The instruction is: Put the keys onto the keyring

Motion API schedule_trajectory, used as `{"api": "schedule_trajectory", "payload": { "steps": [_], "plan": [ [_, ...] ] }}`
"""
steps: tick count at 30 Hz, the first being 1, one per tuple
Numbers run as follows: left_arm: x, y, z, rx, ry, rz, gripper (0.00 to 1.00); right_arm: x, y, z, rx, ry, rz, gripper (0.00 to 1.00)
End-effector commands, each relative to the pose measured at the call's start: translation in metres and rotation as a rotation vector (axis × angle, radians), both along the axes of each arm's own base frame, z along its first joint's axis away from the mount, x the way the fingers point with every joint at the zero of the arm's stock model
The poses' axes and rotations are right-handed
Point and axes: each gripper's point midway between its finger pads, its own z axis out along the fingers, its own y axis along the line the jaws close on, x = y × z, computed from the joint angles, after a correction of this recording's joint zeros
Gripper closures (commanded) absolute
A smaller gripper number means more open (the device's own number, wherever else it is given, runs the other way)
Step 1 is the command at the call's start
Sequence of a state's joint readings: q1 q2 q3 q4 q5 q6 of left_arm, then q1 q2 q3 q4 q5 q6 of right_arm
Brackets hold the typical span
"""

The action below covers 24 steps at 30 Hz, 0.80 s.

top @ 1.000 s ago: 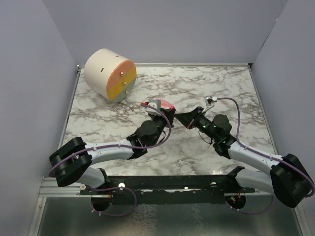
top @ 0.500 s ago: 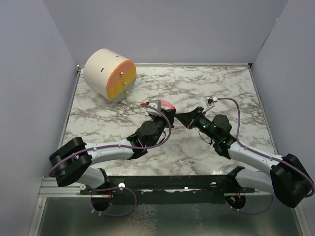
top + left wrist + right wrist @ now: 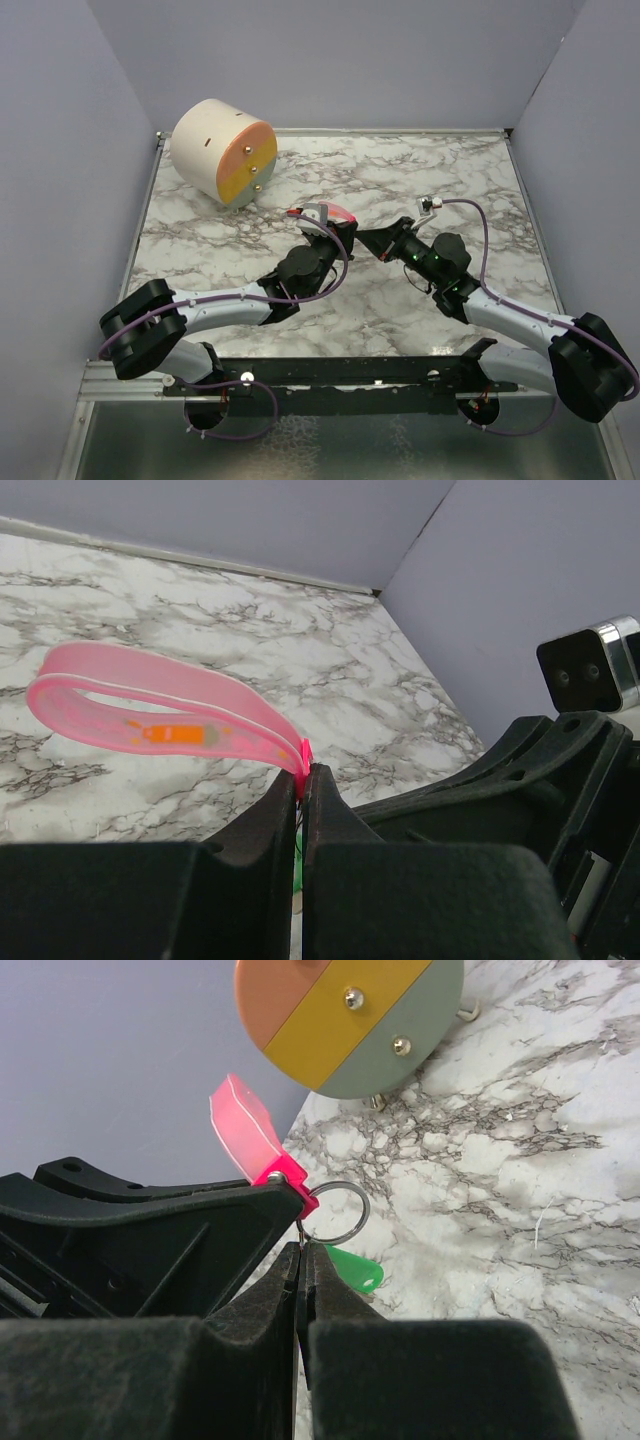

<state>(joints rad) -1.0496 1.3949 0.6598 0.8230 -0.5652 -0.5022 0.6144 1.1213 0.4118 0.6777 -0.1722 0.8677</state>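
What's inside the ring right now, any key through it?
Only marble table shows through the ring. The green key sits just below it; where they meet is covered by the right jaws, so threading cannot be confirmed.

No text, brand, number or sign can be read in any view. The only print-like mark is a small orange shape with dots on the translucent pink strip (image 3: 180,720), seen from the left wrist; it is too blurred to show any letters.

Arms (image 3: 230,300) are lilac-white, left hand (image 3: 305,778) and right hand (image 3: 300,1250) black (purple cables (image 3: 482,245)).
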Motion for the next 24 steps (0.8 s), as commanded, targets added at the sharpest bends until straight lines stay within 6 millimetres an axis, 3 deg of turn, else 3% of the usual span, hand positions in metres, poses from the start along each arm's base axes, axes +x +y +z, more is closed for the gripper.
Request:
{"api": "schedule_trajectory", "payload": {
  "steps": [1, 18, 24],
  "plan": [
    [-0.0055, -0.0034, 0.0259, -0.059, -0.041, -0.029, 1.00, 0.0023, -0.0009, -0.0046, -0.002, 0.015, -0.019, 0.99],
    [-0.0077, 0.0001, 0.0298, -0.065, -0.048, -0.030, 1.00, 0.0033, 0.0018, -0.0092, -0.009, 0.031, -0.010, 0.99],
    [-0.0076, 0.0005, 0.0290, -0.060, -0.049, -0.028, 1.00, -0.0003, 0.0002, -0.0006, 0.004, 0.005, -0.004, 0.99]
  ]
}}
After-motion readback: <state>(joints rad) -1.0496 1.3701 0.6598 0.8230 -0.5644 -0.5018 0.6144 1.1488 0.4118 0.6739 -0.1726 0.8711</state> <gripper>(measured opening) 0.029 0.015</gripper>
